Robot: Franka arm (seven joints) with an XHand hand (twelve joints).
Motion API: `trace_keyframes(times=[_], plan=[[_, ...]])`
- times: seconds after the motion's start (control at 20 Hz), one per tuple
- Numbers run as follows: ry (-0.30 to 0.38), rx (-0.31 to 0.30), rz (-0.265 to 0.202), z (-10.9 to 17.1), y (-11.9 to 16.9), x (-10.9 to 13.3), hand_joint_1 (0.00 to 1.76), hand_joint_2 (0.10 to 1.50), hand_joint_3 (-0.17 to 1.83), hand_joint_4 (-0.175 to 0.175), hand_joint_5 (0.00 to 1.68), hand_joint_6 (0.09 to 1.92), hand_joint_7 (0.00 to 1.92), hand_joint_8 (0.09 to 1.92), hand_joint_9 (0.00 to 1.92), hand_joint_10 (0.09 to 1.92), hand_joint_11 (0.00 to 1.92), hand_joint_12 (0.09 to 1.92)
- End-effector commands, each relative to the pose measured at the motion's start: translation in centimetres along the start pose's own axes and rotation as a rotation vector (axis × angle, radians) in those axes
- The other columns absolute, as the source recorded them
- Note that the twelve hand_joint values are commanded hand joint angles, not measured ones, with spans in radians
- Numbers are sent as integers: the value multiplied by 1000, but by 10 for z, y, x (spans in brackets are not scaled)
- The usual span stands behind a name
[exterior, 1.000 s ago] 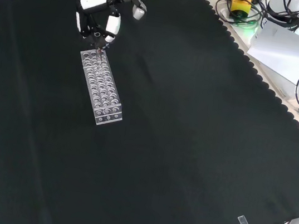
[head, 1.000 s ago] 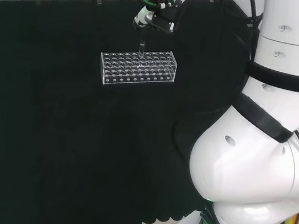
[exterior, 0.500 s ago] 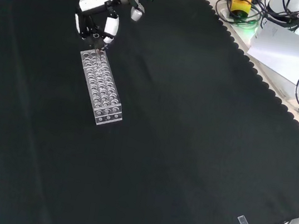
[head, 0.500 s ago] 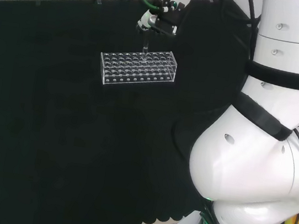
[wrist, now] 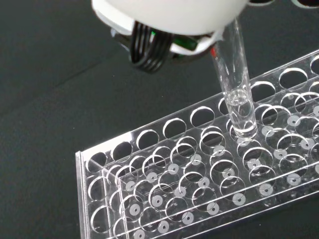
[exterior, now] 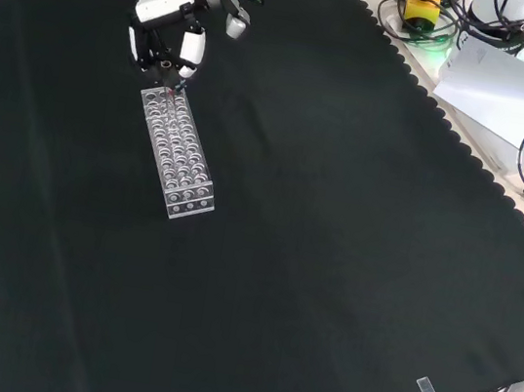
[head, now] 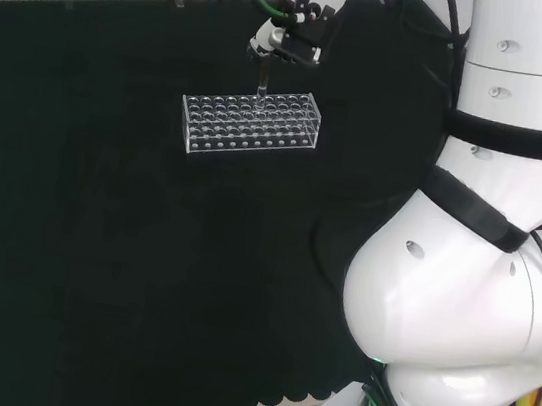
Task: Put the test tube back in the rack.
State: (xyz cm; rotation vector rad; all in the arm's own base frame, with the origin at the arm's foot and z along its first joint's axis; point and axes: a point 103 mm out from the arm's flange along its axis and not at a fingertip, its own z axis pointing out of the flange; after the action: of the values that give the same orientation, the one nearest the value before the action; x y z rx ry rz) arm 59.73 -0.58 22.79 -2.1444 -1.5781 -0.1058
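Observation:
A clear plastic rack with several rows of holes lies on the black cloth; in the front view the rack runs away from the camera. The hand hangs over the rack's far side, shut on a clear test tube that points down, about upright. In the front view the hand stands over the rack's far end. The wrist view shows the tube slightly tilted under the blurred white hand, its rounded end at a hole near the rack's edge row. No other tubes stand in the rack.
The arm's big white links take up the right of the head view. In the front view, cables, a yellow and red device and a white sheet lie beyond the cloth's scalloped edge at the upper right. A small clear piece sits at the near edge.
The hand with the tube has shifted a little to the right in the head view, along the rack, and a little to the left and lower in the front view. The rack has stayed put.

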Motion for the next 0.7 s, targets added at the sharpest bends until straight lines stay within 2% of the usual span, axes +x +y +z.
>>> trace_keyframes(times=[0.05,0.35,0.7], plan=[[-16,12,-1,9,3,5,1231,639,643,-175,1357,499,1703,494,1603,538,1305,856],[-1,31,-11,17,3,6,1231,638,643,-175,1357,499,1703,494,1603,539,1305,857],[-10,56,-3,30,8,0,1231,638,644,-175,1357,498,1703,494,1603,539,1305,857]])
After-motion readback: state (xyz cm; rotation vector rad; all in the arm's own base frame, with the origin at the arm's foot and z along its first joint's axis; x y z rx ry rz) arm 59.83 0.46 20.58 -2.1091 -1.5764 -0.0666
